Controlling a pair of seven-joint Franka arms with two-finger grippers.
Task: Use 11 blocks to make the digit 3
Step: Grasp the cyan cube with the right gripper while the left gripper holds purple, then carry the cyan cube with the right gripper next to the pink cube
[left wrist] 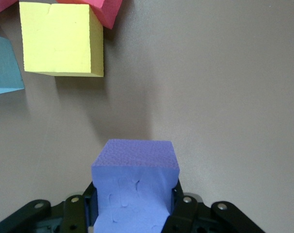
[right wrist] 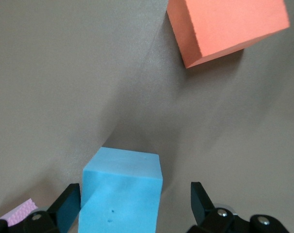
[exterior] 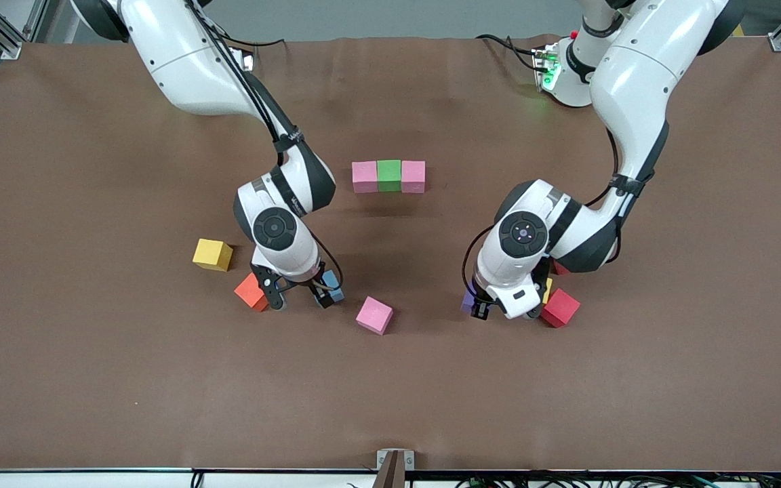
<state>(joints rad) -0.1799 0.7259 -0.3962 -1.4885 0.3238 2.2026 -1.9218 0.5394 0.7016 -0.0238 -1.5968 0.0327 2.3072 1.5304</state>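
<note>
A row of three blocks, pink (exterior: 365, 176), green (exterior: 389, 175) and pink (exterior: 413, 176), lies mid-table. My left gripper (exterior: 478, 308) (left wrist: 135, 206) is shut on a purple block (exterior: 466, 300) (left wrist: 135, 174), raised above the table. Beside it lie a red block (exterior: 560, 308) and a yellow block (exterior: 548, 290) (left wrist: 62, 39). My right gripper (exterior: 301, 301) (right wrist: 135, 199) stands open, low, with a blue block (exterior: 333, 287) (right wrist: 122, 189) between its fingers, close to one of them. An orange block (exterior: 251, 291) (right wrist: 224, 29) sits beside that gripper.
A lone yellow block (exterior: 212, 255) lies toward the right arm's end of the table. A tilted pink block (exterior: 373, 315) (right wrist: 18, 211) sits between the two grippers. A bluish block edge (left wrist: 4, 65) and a red block (left wrist: 106, 9) show near the yellow one in the left wrist view.
</note>
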